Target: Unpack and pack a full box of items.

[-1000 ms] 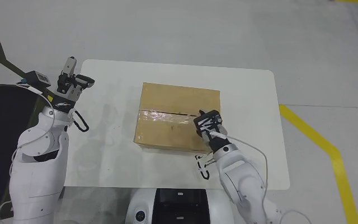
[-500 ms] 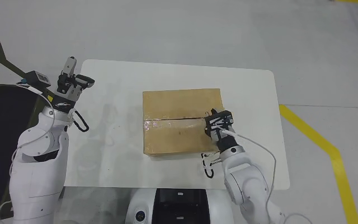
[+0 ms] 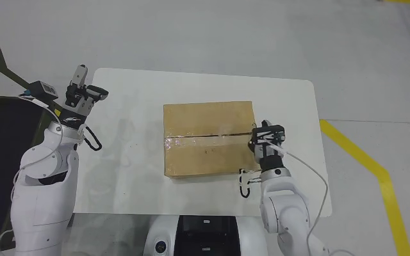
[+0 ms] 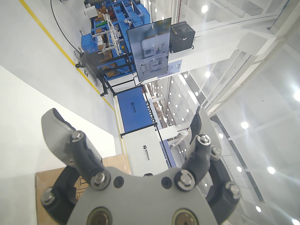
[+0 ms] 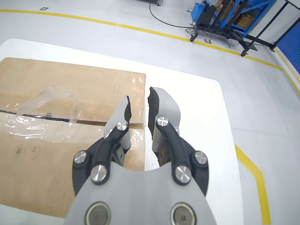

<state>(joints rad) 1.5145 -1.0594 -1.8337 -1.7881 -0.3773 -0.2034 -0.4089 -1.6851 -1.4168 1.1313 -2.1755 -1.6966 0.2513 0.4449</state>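
A closed cardboard box (image 3: 208,137) lies in the middle of the white table (image 3: 128,173). Clear tape (image 5: 56,99) runs along its top seam and is wrinkled and partly lifted. My right gripper (image 3: 269,136) hangs at the box's right edge, level with the seam. In the right wrist view the gripper (image 5: 139,97) is open by a narrow gap, one finger over the box (image 5: 58,80) and the other over the table, with nothing seen between them. My left gripper (image 3: 86,91) is raised by the table's far left corner. It stands wide open (image 4: 126,115) and empty, with a corner of the box (image 4: 117,162) behind it.
Bare tabletop surrounds the box on all sides. A yellow floor line (image 3: 365,160) runs to the right of the table. Blue racks and a trolley (image 5: 234,15) stand far off in the room.
The box has turned square to the table and shifted a little right. My right gripper slid right from the box top to its right edge. The left arm has kept still.
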